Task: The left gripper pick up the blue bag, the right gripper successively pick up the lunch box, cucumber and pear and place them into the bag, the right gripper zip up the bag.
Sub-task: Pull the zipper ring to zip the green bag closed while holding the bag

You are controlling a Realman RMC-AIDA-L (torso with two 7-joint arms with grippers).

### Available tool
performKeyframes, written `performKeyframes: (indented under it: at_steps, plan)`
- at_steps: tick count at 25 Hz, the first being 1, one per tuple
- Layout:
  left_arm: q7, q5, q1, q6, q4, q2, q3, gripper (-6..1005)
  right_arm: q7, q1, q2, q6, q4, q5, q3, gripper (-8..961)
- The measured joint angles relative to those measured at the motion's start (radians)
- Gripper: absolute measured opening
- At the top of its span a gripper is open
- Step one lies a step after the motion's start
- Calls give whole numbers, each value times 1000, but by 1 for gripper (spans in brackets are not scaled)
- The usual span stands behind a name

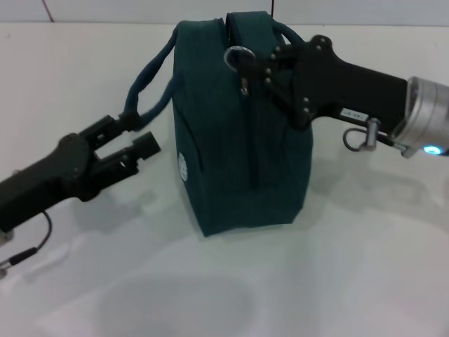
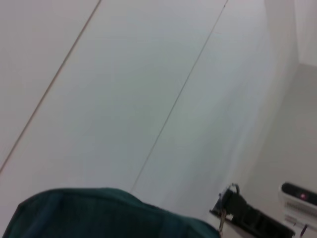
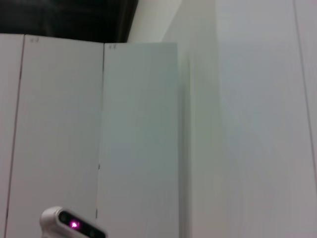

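The blue bag [image 1: 238,140] stands upright on the white table, its top closed; its upper edge also shows in the left wrist view [image 2: 99,213]. One loop handle stretches left to my left gripper [image 1: 137,133], which is open at its end beside the bag. My right gripper [image 1: 263,67] is at the bag's top, shut on the edge of the ring zipper pull [image 1: 237,56]. It shows farther off in the left wrist view [image 2: 242,213]. The lunch box, cucumber and pear are out of view.
The white table [image 1: 351,267] spreads around the bag, with a pale wall behind it. A thin cable [image 1: 35,246] hangs under my left arm. A white device with a pink light [image 3: 72,225] shows in the right wrist view.
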State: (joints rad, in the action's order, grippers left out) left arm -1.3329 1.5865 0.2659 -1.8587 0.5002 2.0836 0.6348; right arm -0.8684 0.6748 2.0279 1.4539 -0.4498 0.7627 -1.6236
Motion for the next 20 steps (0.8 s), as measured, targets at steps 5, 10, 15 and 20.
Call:
performKeyframes:
  at_steps: [5, 10, 15, 20]
  plan:
    - [84, 4, 15, 33, -82, 1, 16, 802, 2, 27, 0, -20, -3, -1, -1, 14]
    - [123, 3, 48, 61, -143, 4, 22, 799, 6, 30, 0, -41, -3, -15, -1, 15]
    - [141, -5, 90, 109, -173, 6, 19, 795, 7, 29, 0, -46, -3, -17, 1, 15]
    - [150, -6, 118, 142, -181, 6, 23, 791, 8, 29, 0, -60, -3, -17, -1, 16]
